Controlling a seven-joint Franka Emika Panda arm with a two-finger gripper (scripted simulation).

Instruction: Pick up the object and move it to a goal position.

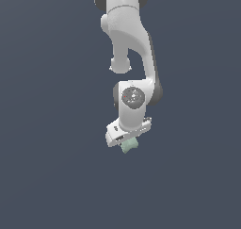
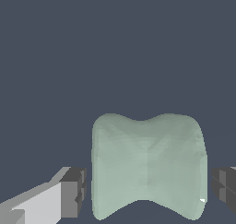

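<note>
Between the two dark finger pads (image 2: 73, 193) in the wrist view, the pale mint-green spool-like block (image 2: 148, 165) is sitting with thin gaps showing on both sides, so the gripper (image 2: 148, 191) is standing released around it, not clenching. In the exterior view, the block (image 1: 128, 146) is showing just beneath the white gripper (image 1: 126, 141) of the Panda arm (image 1: 132, 49), which is reaching down over the plain dark grey surface (image 1: 47, 167).

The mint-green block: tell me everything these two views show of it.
The mint-green block is small, pale and matte, with rounded corners, a pinched waist and flared ends, like a spool. In the exterior view it shows just beneath the white gripper, narrower than it and partly hidden by it. In the wrist view it sits between the two dark fingertips, with a slim gap visible on each side, so contact cannot be confirmed. Nothing else is seen touching it; only plain dark background surrounds it.
</note>
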